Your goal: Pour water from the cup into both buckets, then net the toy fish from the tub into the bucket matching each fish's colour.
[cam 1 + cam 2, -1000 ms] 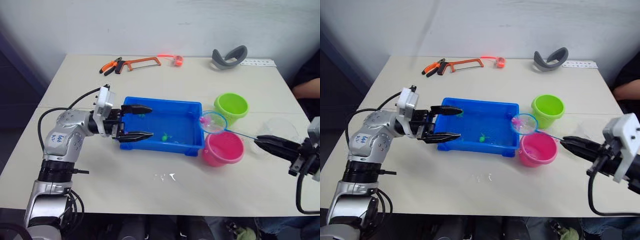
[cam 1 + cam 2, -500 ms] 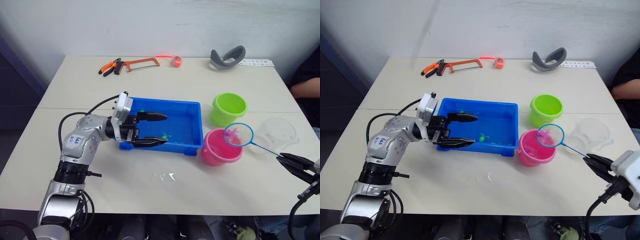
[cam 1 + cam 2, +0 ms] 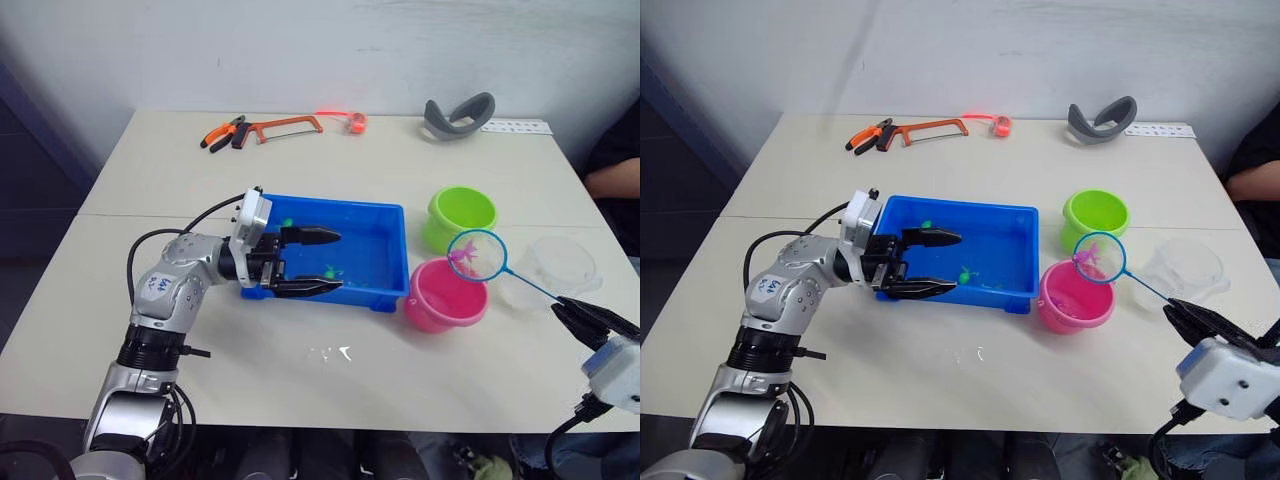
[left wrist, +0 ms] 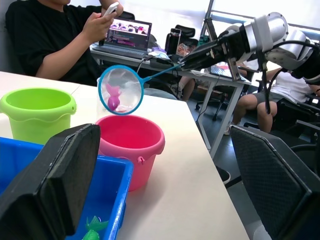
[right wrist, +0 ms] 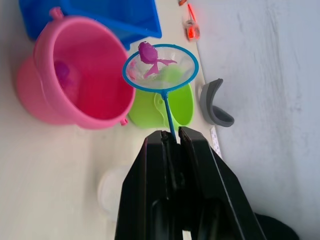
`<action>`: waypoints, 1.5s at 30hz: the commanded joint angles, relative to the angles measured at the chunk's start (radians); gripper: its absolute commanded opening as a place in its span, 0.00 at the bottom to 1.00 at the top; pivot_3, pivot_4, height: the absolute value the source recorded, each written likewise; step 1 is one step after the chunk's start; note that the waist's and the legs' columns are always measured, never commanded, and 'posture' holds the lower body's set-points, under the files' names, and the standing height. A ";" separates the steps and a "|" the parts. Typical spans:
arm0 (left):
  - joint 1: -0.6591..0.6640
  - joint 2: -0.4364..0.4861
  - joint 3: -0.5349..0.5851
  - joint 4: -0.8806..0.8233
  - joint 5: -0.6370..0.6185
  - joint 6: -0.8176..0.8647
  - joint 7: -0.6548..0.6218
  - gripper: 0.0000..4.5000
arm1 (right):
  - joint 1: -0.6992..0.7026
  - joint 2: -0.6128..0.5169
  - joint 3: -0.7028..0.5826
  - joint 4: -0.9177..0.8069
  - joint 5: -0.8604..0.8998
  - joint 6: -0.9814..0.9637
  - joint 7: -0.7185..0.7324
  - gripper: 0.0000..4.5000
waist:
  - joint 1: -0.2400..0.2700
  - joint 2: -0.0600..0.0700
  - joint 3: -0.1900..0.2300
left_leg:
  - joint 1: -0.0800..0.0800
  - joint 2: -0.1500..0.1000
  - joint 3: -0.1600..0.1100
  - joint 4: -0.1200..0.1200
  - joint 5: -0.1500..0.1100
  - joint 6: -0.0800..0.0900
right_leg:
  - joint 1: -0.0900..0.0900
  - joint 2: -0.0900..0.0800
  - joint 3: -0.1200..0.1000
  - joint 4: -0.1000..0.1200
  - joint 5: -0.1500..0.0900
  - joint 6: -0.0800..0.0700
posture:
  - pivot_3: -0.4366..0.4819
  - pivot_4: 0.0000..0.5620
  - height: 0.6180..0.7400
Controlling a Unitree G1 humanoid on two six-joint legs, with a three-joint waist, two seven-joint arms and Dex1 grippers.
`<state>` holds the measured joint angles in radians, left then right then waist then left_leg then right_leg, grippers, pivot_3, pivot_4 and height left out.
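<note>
My right gripper is shut on the thin handle of the net. The blue hoop hangs above the pink bucket, tilted, with a magenta toy fish in its mesh. Another pink fish lies inside that bucket. The lime green bucket stands just behind it, and the clear cup stands to their right. My left gripper is open over the left part of the blue tub, with nothing between its fingers. Green fish lie in the tub.
At the table's back edge lie orange pliers, a hacksaw, a small red thing and a grey curved piece. A person's arm rests at the right edge. A person with a phone sits beyond the table.
The net has swung right from the tub's right corner to above the pink bucket, carrying the pink fish. My left gripper has moved right, further over the tub.
</note>
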<state>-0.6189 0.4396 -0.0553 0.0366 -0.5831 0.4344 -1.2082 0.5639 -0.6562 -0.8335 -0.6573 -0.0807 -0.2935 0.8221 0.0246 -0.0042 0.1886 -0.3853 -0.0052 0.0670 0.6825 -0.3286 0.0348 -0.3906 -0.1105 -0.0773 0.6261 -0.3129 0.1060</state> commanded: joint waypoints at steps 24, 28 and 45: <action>0.111 0.034 0.183 -0.051 0.012 -0.100 0.150 0.99 | -0.198 -0.237 0.252 -0.144 0.778 0.633 -0.208 0.00 | -0.019 0.001 0.000 | 0.016 0.003 -0.003 -0.001 -0.001 -0.001 | 0.015 -0.005 0.001 -0.004 -0.001 -0.002 | 0.48 0.27 1.00; 0.193 0.085 0.284 -0.075 -0.002 -0.118 0.205 0.99 | -0.491 -0.361 0.426 -0.071 0.879 0.830 -0.234 0.00 | -0.024 0.001 0.000 | 0.015 0.003 -0.004 -0.001 -0.002 0.000 | 0.014 -0.007 0.000 -0.005 -0.001 -0.003 | 0.48 0.27 1.00; 0.557 0.293 0.535 -0.071 -0.006 -0.144 0.207 0.99 | -1.291 -0.089 1.238 0.324 0.309 0.895 -0.109 0.00 | -0.033 0.001 0.001 | 0.008 0.003 -0.006 -0.002 -0.006 -0.001 | 0.010 -0.007 -0.004 -0.007 -0.002 -0.004 | 0.48 0.27 1.00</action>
<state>-0.0732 0.7133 0.4600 0.0056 -0.5833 0.3047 -0.9954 -0.6974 -0.7582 0.4055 -0.3356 0.2607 0.6120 0.7070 -0.0086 -0.0030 0.1892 -0.3769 -0.0021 0.0615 0.6801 -0.3342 0.0339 -0.3809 -0.1178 -0.0812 0.6199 -0.3150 0.1020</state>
